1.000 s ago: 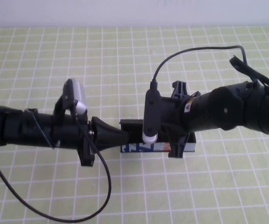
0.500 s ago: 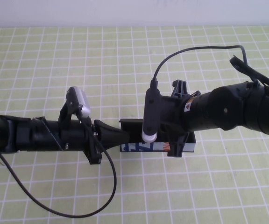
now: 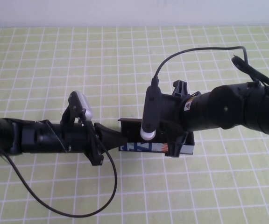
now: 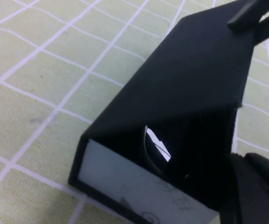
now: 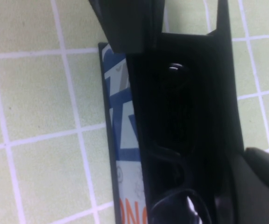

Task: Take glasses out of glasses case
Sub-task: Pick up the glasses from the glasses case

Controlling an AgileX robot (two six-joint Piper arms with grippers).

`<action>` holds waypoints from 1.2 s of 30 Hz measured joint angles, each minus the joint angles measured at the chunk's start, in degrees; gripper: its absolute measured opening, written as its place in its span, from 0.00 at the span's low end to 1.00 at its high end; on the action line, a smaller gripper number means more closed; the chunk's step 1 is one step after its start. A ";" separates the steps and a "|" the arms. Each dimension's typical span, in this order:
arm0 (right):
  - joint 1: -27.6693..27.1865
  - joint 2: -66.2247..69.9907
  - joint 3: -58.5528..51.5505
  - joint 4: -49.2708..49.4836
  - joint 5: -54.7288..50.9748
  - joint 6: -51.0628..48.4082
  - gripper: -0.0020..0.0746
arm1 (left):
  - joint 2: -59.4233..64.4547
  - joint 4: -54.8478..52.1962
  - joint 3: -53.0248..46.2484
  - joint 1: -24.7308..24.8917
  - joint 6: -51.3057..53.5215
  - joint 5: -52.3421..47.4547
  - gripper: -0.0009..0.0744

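- High view: the glasses case [image 3: 183, 147] is lying near the table [image 3: 41, 56] centre, its blue, white and orange printed side facing the robot. Both arms are meeting over it, so most of the case is hidden here.
- The left gripper [image 3: 120, 136] is touching the case's left end. Its tip is looking narrow and closed, but I cannot tell if it is holding smth.
- The right gripper [image 3: 175, 144] is standing over the case's right part, w/ fingers closed together. I cannot tell its grip.
- Left wrist view only: the lid [image 4: 190, 79] is lifted like a sloped roof, and one lens of the glasses [image 4: 160, 149] is shining in the gap below.
- Right wrist view only: the case interior is showing open, w/ the dark glasses [image 5: 172, 196] lying inside.
- Edges: the case is sitting well apart from every table edge, w/ bare grid mat all around.
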State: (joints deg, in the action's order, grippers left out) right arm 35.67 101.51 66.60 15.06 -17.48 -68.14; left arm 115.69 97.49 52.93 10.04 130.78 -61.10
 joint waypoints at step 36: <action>0.00 -7.79 -0.12 11.76 -7.38 2.19 0.34 | 0.00 0.44 3.52 1.69 -2.01 5.19 0.01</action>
State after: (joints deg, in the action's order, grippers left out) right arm 35.67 93.73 66.47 26.82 -24.86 -65.95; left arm 115.69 97.93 56.45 11.73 128.76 -55.91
